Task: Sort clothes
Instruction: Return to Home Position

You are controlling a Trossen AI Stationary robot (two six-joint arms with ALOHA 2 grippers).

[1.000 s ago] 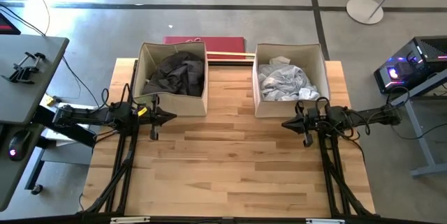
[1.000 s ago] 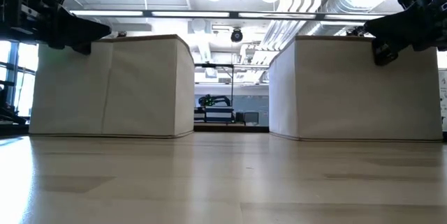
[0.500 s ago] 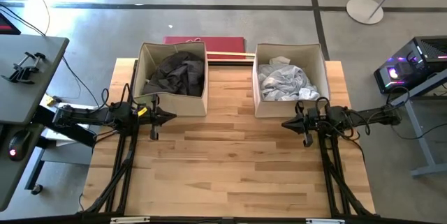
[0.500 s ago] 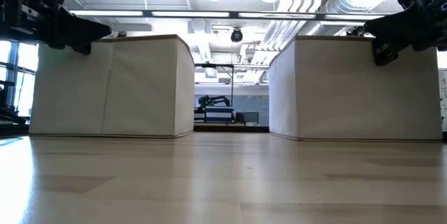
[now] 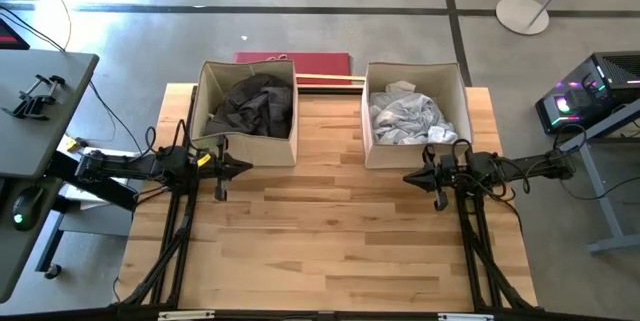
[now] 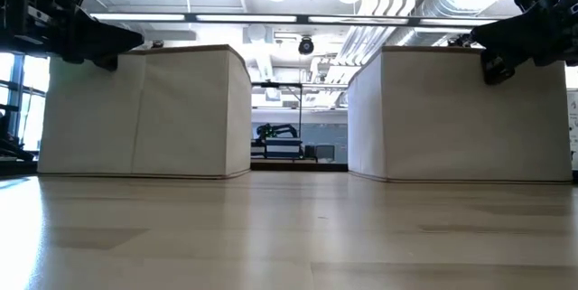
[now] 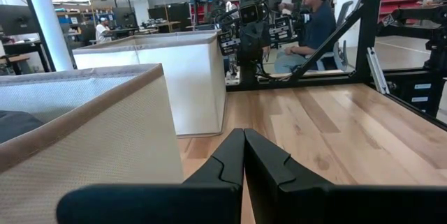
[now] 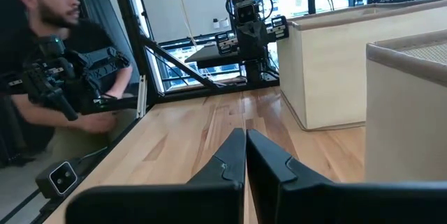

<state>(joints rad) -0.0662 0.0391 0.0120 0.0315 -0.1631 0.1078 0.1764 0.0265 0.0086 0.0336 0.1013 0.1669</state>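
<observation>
Left hand [image 5: 246, 168] hangs above the desk [image 5: 330, 241], just in front of the near wall of the left box [image 5: 255, 149], tip pointing in toward the desk's middle; its wrist view shows the two fingers pressed flat together, gripping nothing.

Right hand [image 5: 408, 175] sits mirrored on the other side, just in front of the right box [image 5: 400, 156], tip pointing inward too; fingers likewise closed tight on each other, carrying nothing. The two hands face each other, well apart, at about the same height; in the low view both show level with the box rims.

Dark clothes [image 5: 250, 106], charcoal and darker folds, lie heaped inside the left box; I cannot tell the single pieces apart. Light clothes [image 5: 402, 118], white and light grey, lie crumpled inside the right box. The boxes stand side by side at the desk's far edge with a gap between them; from the low view their walls hide what is in them.

Beyond the desk: a seated person [image 7: 316, 21] shows in the left wrist view, near the right arm's frame; a second person [image 8: 56, 63] shows in the right wrist view, close beside the desk edge.
</observation>
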